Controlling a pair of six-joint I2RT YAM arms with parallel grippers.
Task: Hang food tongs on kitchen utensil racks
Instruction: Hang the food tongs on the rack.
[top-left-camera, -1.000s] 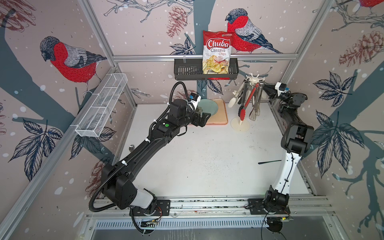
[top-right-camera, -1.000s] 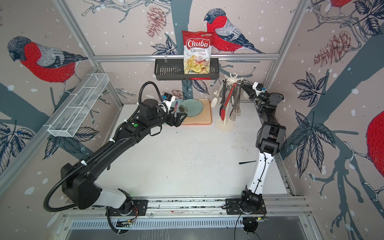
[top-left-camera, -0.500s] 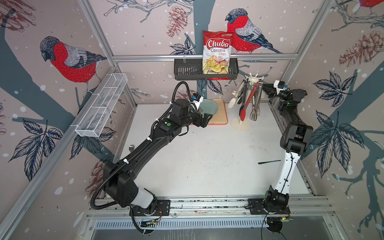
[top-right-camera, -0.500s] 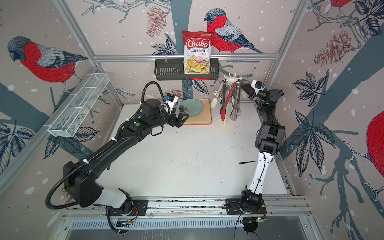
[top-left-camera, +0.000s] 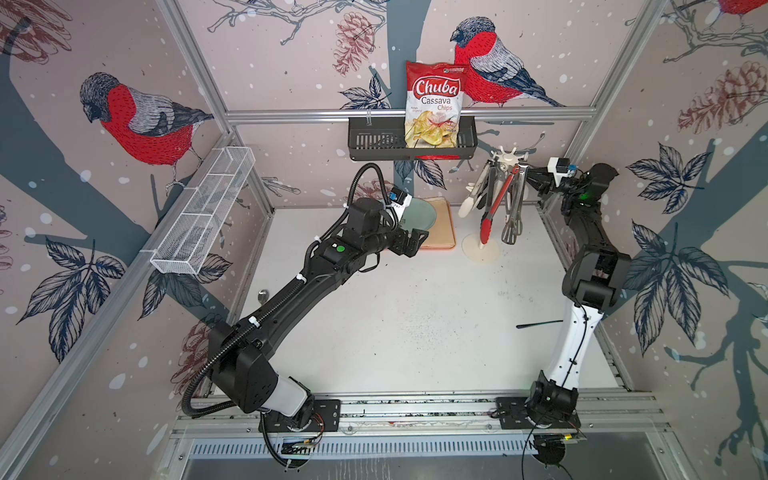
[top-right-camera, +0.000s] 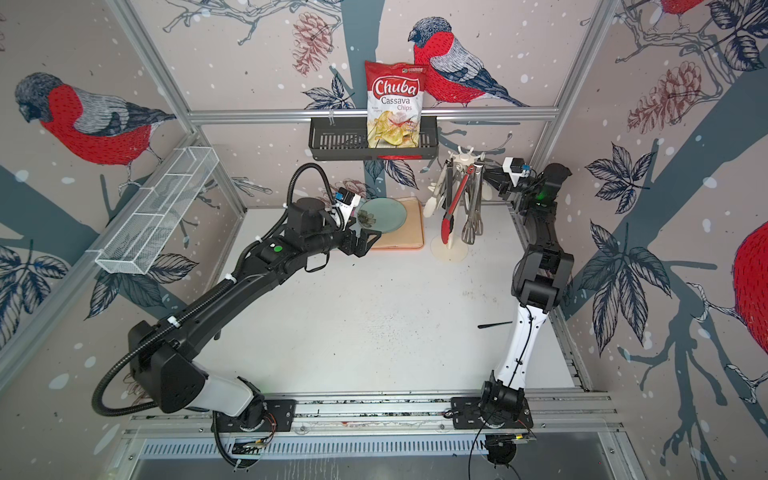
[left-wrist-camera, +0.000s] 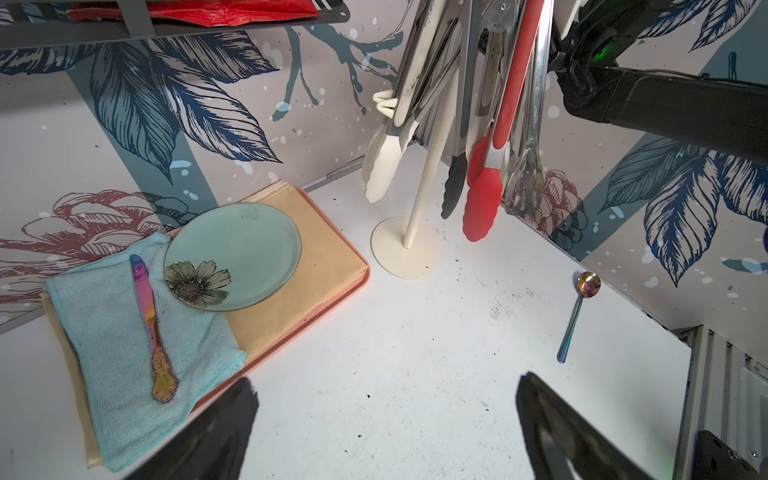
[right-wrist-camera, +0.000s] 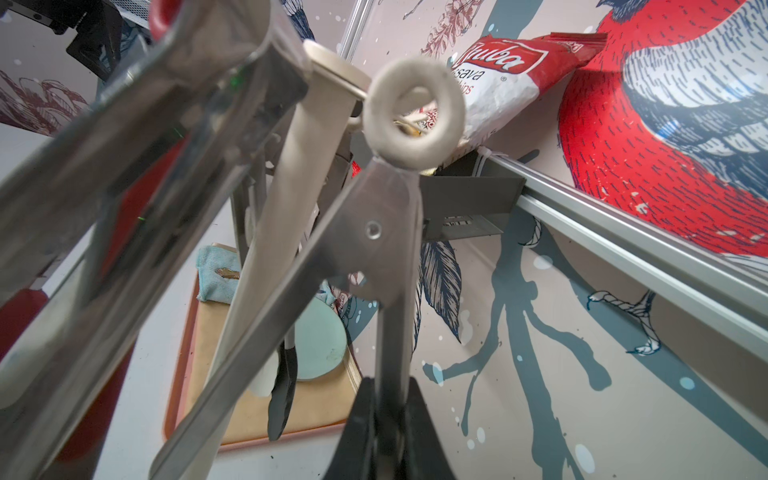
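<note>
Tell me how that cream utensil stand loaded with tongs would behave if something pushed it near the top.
Probably tippy: the utensil rack is a thin pole on a small flat base, with several food tongs hung from its crown. Likely light, so a low push may slide it. The tongs hang loose and would likely swing and clatter.

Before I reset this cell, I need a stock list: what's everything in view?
rack: one, cream, far right of table
food tongs: at least four, tips white, black, red, steel, hanging on rack
slotted basket: one, black, back rail
chips bag: one, red-white, in slotted basket
mesh basket: one, white, left wall
tray: one, peach, beside rack
plate: one, pale green, on tray
cloth: one, light blue, on tray
butter knife: one, iridescent, on cloth
spoon: one, iridescent, by right wall
left claw: one, black, open, near tray
right claw: one, black, shut on food tongs
</note>
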